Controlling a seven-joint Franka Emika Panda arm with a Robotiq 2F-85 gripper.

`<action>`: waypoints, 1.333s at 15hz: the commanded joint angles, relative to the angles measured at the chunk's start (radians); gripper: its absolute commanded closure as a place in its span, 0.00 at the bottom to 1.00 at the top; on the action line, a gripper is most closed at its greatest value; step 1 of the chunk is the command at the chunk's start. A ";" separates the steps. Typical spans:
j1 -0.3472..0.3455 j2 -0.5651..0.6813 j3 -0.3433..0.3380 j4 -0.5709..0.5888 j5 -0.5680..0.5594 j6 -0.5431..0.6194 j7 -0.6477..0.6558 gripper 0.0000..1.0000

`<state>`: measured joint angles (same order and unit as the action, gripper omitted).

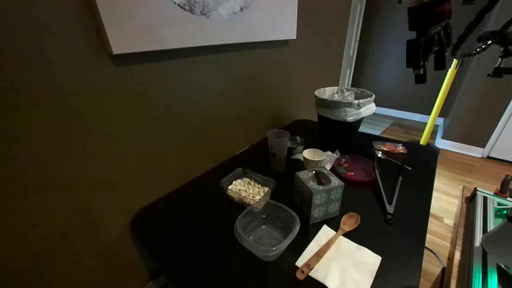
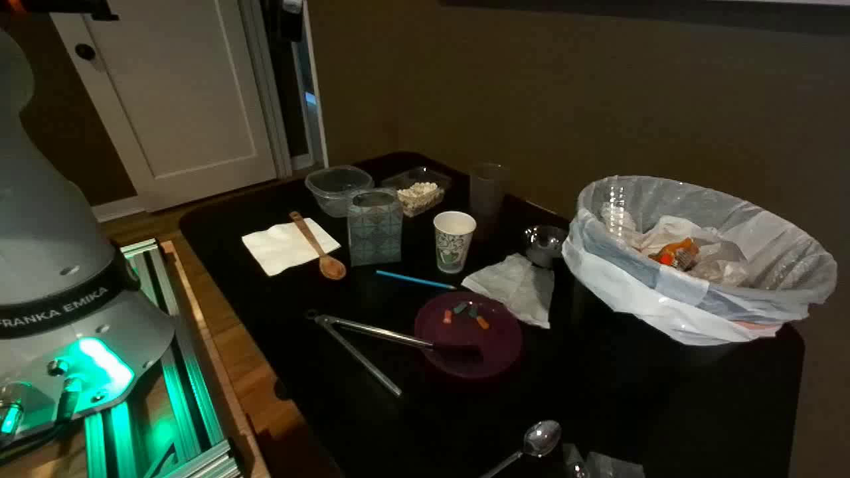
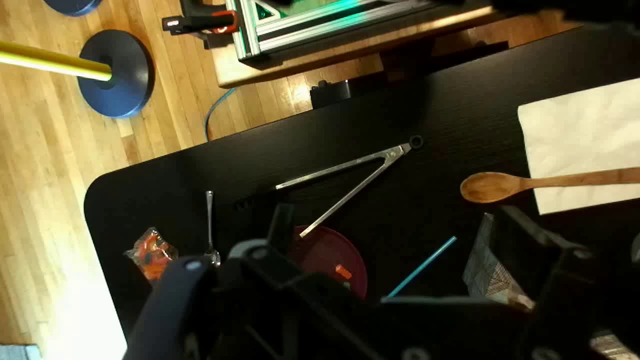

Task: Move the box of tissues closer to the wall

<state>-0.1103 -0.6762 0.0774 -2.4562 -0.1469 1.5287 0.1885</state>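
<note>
The box of tissues [image 1: 320, 196] stands upright on the black table, its grey-green patterned sides showing in both exterior views [image 2: 375, 229]. A strip of table with clear containers lies between it and the dark olive-brown wall [image 1: 180, 108], which also shows behind the table [image 2: 597, 99]. My gripper [image 1: 430, 72] hangs high above the table's far right side in an exterior view, well away from the box. In the wrist view my gripper [image 3: 400, 225] has its fingers spread wide with nothing between them. There the box [image 3: 492, 270] is partly hidden behind a finger.
A clear container [image 1: 267, 230], a tub of pale pieces [image 1: 246, 190] and a tall cup [image 1: 278, 150] stand on the wall side. A white cup [image 2: 454, 242], plate [image 2: 468, 335], tongs [image 2: 372, 332], wooden spoon [image 1: 330, 246] and lined bin [image 2: 690, 265] surround the box.
</note>
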 commanded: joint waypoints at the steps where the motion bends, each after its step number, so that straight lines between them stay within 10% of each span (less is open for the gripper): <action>1: 0.020 0.002 -0.016 0.002 -0.007 -0.003 0.010 0.00; 5: 0.020 0.002 -0.016 0.002 -0.007 -0.003 0.010 0.00; 13: 0.041 0.221 -0.007 0.047 0.364 0.286 0.192 0.00; 20: 0.055 0.283 0.010 0.059 0.325 0.294 0.208 0.00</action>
<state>-0.0686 -0.3935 0.0996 -2.3979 0.1824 1.8238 0.3931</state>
